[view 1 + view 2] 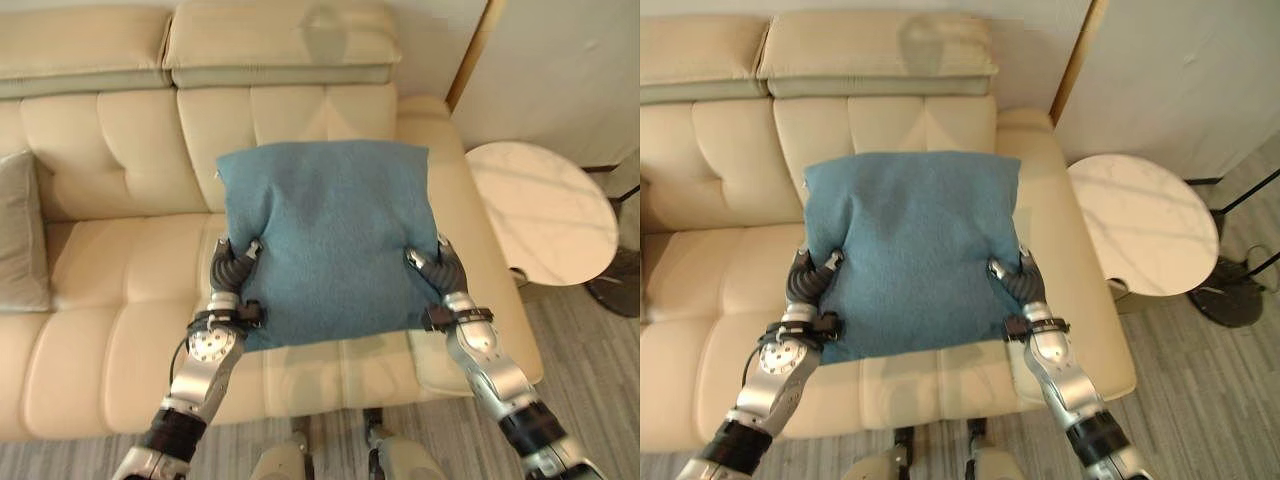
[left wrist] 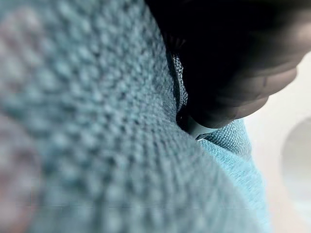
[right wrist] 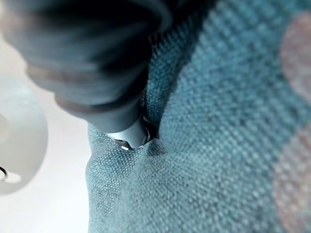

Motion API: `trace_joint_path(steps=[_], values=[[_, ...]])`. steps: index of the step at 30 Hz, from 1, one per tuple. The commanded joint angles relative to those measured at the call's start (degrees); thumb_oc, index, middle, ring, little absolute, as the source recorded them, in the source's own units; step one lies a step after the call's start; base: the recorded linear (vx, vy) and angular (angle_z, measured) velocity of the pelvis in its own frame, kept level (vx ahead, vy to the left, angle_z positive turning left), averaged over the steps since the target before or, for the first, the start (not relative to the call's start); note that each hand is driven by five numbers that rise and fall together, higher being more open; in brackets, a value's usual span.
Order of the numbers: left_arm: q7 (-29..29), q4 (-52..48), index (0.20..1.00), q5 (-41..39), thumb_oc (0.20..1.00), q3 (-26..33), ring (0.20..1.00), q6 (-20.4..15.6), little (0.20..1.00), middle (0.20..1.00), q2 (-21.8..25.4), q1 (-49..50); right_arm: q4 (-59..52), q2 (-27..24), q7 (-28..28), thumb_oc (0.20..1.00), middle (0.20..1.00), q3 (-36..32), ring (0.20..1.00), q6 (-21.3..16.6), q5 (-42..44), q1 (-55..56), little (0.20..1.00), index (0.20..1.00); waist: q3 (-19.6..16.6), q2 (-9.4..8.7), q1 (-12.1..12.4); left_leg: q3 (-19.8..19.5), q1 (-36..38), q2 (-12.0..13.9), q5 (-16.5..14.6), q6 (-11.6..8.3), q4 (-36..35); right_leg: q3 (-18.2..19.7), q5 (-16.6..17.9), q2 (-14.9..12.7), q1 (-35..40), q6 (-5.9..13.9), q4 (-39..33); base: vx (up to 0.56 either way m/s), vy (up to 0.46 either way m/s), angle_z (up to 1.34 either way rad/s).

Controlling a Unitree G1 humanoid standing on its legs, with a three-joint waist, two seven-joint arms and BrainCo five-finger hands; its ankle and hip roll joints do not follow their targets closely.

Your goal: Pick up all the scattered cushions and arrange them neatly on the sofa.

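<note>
A cream leather sofa is filling most of the head views, its tufted seat and padded backrest running from the left edge to right of centre. At the right of the frame a round, pale, marble-patterned table is standing just beside the sofa's arm. A grey cushion is leaning against the backrest at the far left edge.

In the centre of the frame, the blue cushion is being held above the seat, in front of the backrest. It is square, plump and covered in a coarse, nubbly weave. The left hand is clamping its left edge and the right hand its right edge, each hand's fingers curling into the fabric, which is dimpling under them. How deep the fingers are reaching behind is probably not readable from the wrist views, where cloth is crowding the lens.

To place it well, both hands should be keeping level, carrying the cushion back until its far edge is meeting the backrest, then letting go together so that it is standing straight rather than slumping.
</note>
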Motion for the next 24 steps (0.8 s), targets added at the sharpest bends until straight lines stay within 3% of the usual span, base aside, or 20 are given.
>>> trace_joint_path(steps=[1,2,6,7,11,13,14,15,20,24], values=[[1.53,-0.57,0.200,5.34,0.200,-7.99,0.200,-7.14,0.200,0.200,0.71,-17.10,-2.55,8.52,-2.32,0.200,0.200,5.76,0.200,-6.71,-3.89,-18.50,0.200,0.200,-0.88,-0.21,1.11,0.56,-0.07,1.34,-5.80,-2.60,-0.34,0.00,-3.50,-3.15,-2.99,5.40,0.29,-0.10,0.054,-0.04],[1.56,-0.37,0.200,5.32,0.200,-8.06,0.200,-7.22,0.200,0.200,0.74,-17.42,-2.36,8.56,-2.35,0.200,0.200,5.68,0.200,-6.79,-3.89,-18.80,0.200,0.200,-0.87,-0.27,1.14,0.56,-0.27,1.33,-5.75,-2.60,-0.34,0.01,-3.48,-3.15,-3.20,5.40,0.33,-0.07,0.018,-0.09],[6.51,13.68,0.200,4.27,0.200,-11.73,0.200,-8.69,0.200,0.200,3.81,-38.17,11.42,10.62,-10.06,0.200,0.200,3.18,0.200,-8.28,-5.84,-37.72,0.200,0.200,0.18,1.37,2.90,-0.76,-6.10,1.26,-3.53,-4.37,-0.34,-1.48,-2.44,-3.76,-7.50,5.98,-0.04,-0.03,-0.021,0.05],[6.47,13.89,0.200,4.19,0.200,-11.81,0.200,-8.79,0.200,0.200,3.85,-38.49,11.58,10.61,-10.05,0.200,0.200,3.09,0.200,-8.36,-5.81,-38.01,0.200,0.200,0.20,1.28,2.89,-0.78,-6.41,1.21,-3.26,-4.37,-0.34,-1.49,-2.19,-3.80,-7.77,5.96,-0.10,-0.01,-0.033,0.23],[6.19,29.46,0.200,2.39,0.200,-16.17,0.200,-7.97,0.200,0.200,4.39,-55.79,22.06,7.47,-14.62,0.200,0.200,3.11,0.200,-7.59,-8.30,-52.15,0.200,0.200,1.71,2.26,3.99,-2.02,-11.00,1.68,-1.53,-6.11,-0.34,-3.11,-1.67,-4.00,-11.05,6.40,-0.29,-0.02,-0.065,0.24],[5.90,34.56,0.200,1.82,0.200,-17.26,0.200,-7.41,0.200,0.200,4.18,-59.71,24.68,6.70,-15.24,0.200,0.200,3.90,0.200,-7.72,-8.50,-55.07,0.200,0.200,1.93,2.26,4.07,-2.42,-12.18,1.73,-1.13,-6.35,-0.34,-3.36,-1.38,-3.92,-12.16,6.55,-0.31,-0.01,-0.077,0.16],[5.81,41.89,1.000,2.32,1.000,-19.59,1.000,-6.24,1.000,1.000,4.73,-65.93,29.69,3.95,-17.07,0.401,0.401,5.82,0.401,-7.63,-8.85,-59.78,0.401,0.401,2.26,2.39,4.27,-3.20,-14.35,1.83,-0.82,-6.87,-0.34,-3.81,-1.35,-3.78,-13.79,6.92,-0.32,-0.01,-0.122,0.22],[5.61,48.26,1.000,3.25,1.000,-21.74,1.000,-5.00,1.000,1.000,5.97,-70.96,35.65,1.74,-16.31,1.000,1.000,8.04,1.000,-7.49,-6.85,-63.58,1.000,1.000,2.38,2.17,4.85,-4.38,-17.03,1.54,-0.29,-7.12,-0.34,-3.77,-1.01,-3.35,-16.33,7.27,-0.32,0.00,-0.122,0.22],[3.80,52.27,1.000,4.10,1.000,-23.24,1.000,-3.60,1.000,1.000,8.16,-73.77,39.95,-2.37,-13.27,1.000,1.000,10.72,1.000,-6.72,-3.26,-65.60,1.000,1.000,2.27,1.69,5.24,-5.34,-20.57,1.49,0.59,-7.59,-0.34,-3.82,-0.75,-2.72,-19.66,7.51,-0.32,0.00,-0.065,0.05],[0.81,54.13,1.000,1.60,1.000,-22.20,1.000,-2.55,1.000,1.000,13.32,-70.09,38.15,-5.27,-7.37,1.000,1.000,11.67,1.000,-6.70,4.46,-60.23,1.000,1.000,2.62,0.65,4.18,-5.67,-23.58,2.11,1.54,-7.92,-0.34,-3.21,-0.41,-1.43,-23.04,7.28,-0.32,0.00,-0.014,0.01]])
